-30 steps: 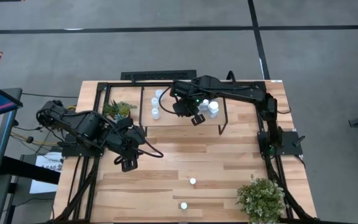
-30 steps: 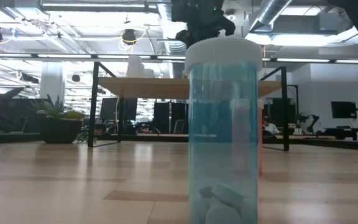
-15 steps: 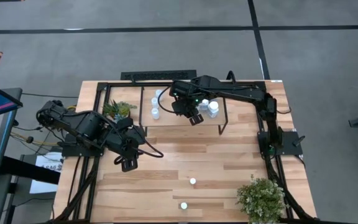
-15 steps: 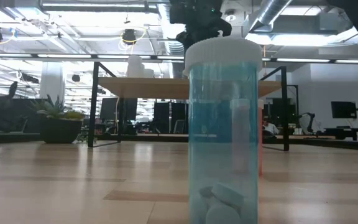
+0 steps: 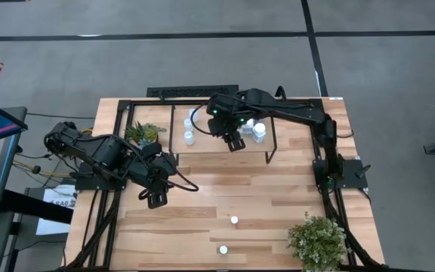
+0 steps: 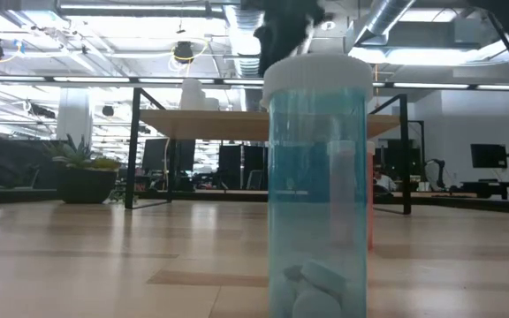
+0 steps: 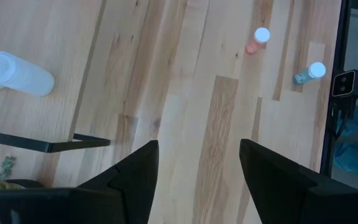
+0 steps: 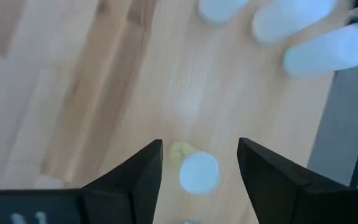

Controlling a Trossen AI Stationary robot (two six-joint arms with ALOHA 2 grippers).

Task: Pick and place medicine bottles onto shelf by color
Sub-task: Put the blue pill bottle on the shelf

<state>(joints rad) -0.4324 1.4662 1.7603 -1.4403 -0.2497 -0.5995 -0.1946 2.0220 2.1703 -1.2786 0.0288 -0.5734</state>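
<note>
While right gripper (image 5: pixel 235 141) fingers spread above the shelf (image 5: pixel 202 147): white bottles (image 5: pixel 257 131) beside, potted plant (image 5: pixel 143 134) near, left fingers parted.

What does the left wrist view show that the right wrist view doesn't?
Only the left wrist view: two loose bottles on the bare tabletop, an orange bottle and a blue bottle, and the small camera at the table edge.

Only the right wrist view: a yellow bottle standing upright between the open jaws of the right gripper, with three white bottles beyond it.

Both: light plank wood, white caps, and open jaws gripping nothing.
</note>
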